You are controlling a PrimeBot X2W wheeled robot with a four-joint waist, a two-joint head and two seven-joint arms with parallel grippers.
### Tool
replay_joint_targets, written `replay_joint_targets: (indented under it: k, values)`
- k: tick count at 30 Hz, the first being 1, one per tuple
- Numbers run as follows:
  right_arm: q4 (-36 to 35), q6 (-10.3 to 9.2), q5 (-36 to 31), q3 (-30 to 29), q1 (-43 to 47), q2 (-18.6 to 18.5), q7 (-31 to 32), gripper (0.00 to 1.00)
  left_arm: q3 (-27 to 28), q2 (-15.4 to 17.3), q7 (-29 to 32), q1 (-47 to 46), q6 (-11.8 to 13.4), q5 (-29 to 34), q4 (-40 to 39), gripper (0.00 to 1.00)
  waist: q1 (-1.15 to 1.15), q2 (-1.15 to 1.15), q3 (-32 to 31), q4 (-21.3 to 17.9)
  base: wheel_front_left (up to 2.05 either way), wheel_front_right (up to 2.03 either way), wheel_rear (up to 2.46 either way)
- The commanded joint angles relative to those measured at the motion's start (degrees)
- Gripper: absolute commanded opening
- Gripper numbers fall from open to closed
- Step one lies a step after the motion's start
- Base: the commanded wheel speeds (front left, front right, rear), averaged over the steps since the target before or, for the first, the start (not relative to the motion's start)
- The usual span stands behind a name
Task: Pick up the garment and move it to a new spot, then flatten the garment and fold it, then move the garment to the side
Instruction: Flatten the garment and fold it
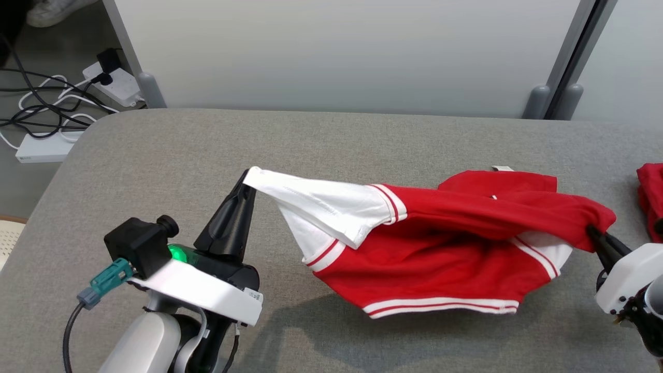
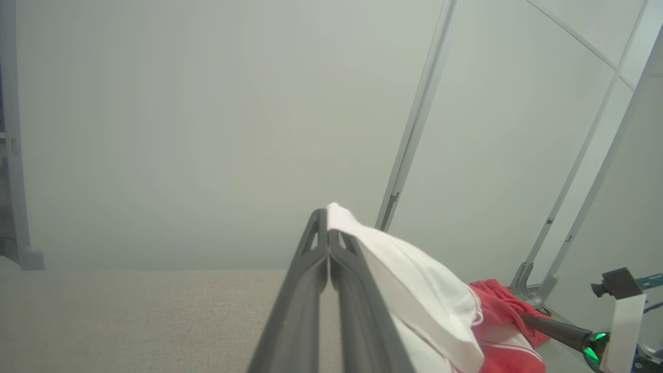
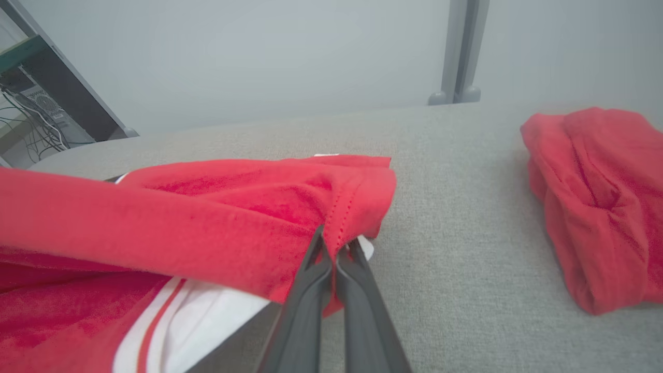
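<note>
Red-and-white striped cotton garment [image 1: 430,243] hangs mid-tabletop [image 1: 171,171], left gripper [image 1: 247,184] pinching its nine o'clock end, right gripper [image 1: 591,231] its three o'clock end; flattening, folding, moving aside remain.

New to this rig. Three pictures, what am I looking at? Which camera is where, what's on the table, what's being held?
It is a two-armed robot folding clothes on a grey table. The big picture comes from a camera on its head, looking down. The other two come from cameras on its wrists, each looking along that arm's two dark fingers.

The left tool is shut on a white sleeve of a red and white shirt. The left wrist view shows that pinch up close. The right tool is shut on the shirt's red edge at the other end, seen close in the right wrist view. The shirt hangs stretched between them, its lower part near the table.

A second red garment lies bunched on the table to the right, untouched.
</note>
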Motion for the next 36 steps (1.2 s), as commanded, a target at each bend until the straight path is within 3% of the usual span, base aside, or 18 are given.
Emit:
replay_joint_targets:
  k: [1, 4, 5, 10, 13, 17, 25, 31, 36]
  values:
    - [-2.8, -0.01, 0.6, 0.0, 1.9, -1.2, 2.6, 0.0, 1.7, 1.3, 0.9, -2.3, -0.2, -0.4, -2.0, 0.0, 0.0, 0.0, 0.1, -0.3, 0.0, 0.0, 0.0]
    - [-3.5, -0.01, 0.3, -1.3, 2.3, 0.7, 8.1, 0.0, 0.7, 1.5, 1.8, -1.9, 0.1, 0.2, -1.1, 0.0, 0.0, 0.0, 0.5, -0.8, 0.0, 0.0, 0.0]
    - [-2.3, -0.01, -0.3, -1.9, 2.1, 1.9, 9.8, 1.0, 0.6, 1.1, 1.5, -1.9, 0.2, 0.0, -0.3, 0.0, 0.0, 0.0, 0.6, -0.7, 0.0, 0.0, 0.0]
    - [-0.9, -0.01, -3.8, -4.2, 2.6, 6.5, 13.2, 1.0, 1.5, 0.6, -2.9, -4.0, 1.9, 3.3, 4.4, 0.0, 0.0, 0.0, 1.2, 0.5, 0.0, 0.0, 0.0]
    - [-2.2, -0.01, -6.5, -6.0, 5.0, 5.9, 14.5, 1.0, 3.1, 1.2, -5.9, -5.5, 3.4, 5.7, 6.6, 0.0, 0.0, 0.0, 1.6, 0.7, 0.0, 0.0, 0.0]
    - [-6.1, -0.01, -8.9, -9.8, 9.1, 5.8, 16.0, 1.0, 4.8, 1.8, -7.8, -7.1, 3.4, 7.1, 8.5, 0.0, 0.0, 0.0, 1.8, 1.0, 0.0, 0.0, 0.0]
    - [-21.4, -0.01, -10.1, -12.9, 18.0, 10.3, 21.6, 1.0, 6.3, 1.4, -8.6, -8.3, 1.4, 6.2, 12.2, 0.0, 0.0, 0.0, 1.9, 0.9, 0.0, 0.0, 0.0]
    - [-32.9, -0.01, -11.8, -11.6, 24.3, 12.4, 26.9, 1.0, 7.5, 0.9, -8.8, -8.4, 0.9, 6.1, 13.2, 0.0, 0.0, 0.0, 1.8, 0.2, 0.0, 0.0, 0.0]
    - [-38.3, -0.01, -15.2, -9.5, 27.4, 13.3, 27.9, 1.0, 8.1, 0.6, -8.9, -7.5, 0.3, 6.2, 13.5, 0.0, 0.0, 0.0, 1.2, -0.3, 0.0, 0.0, 0.0]
